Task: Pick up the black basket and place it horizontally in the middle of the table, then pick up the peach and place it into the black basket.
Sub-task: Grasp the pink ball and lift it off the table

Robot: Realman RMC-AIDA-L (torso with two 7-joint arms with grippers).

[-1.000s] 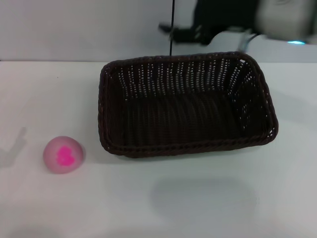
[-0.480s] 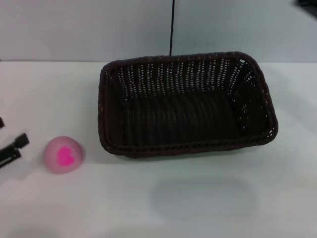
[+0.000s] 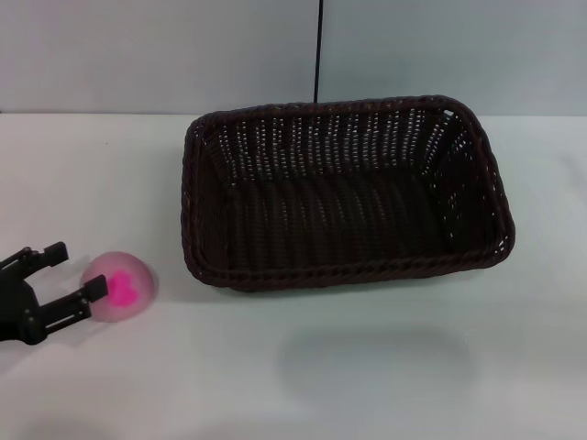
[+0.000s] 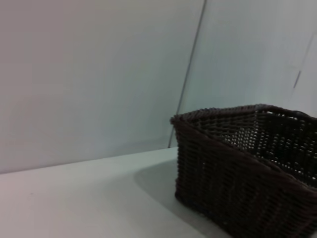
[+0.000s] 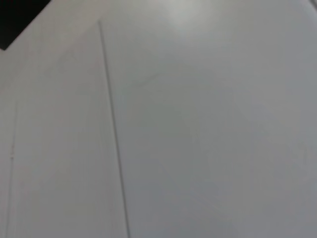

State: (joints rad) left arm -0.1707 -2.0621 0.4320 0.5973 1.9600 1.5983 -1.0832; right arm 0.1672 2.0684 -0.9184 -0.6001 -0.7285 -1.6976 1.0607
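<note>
The black basket [image 3: 344,192] lies lengthwise across the middle of the white table [image 3: 367,367], empty. It also shows in the left wrist view [image 4: 247,163]. The peach [image 3: 122,285], pale pink with a magenta blotch, sits on the table left of the basket. My left gripper [image 3: 76,272] is open at the table's left edge, one finger overlapping the peach's left side, the other just beyond it. The right gripper is out of view; its wrist view shows only a pale wall.
A thin dark vertical line [image 3: 318,50] runs down the grey wall behind the basket. White tabletop stretches in front of the basket and to its right.
My left gripper has come in from the left edge and moved right until its open fingers reach the peach. The basket and peach have not moved.
</note>
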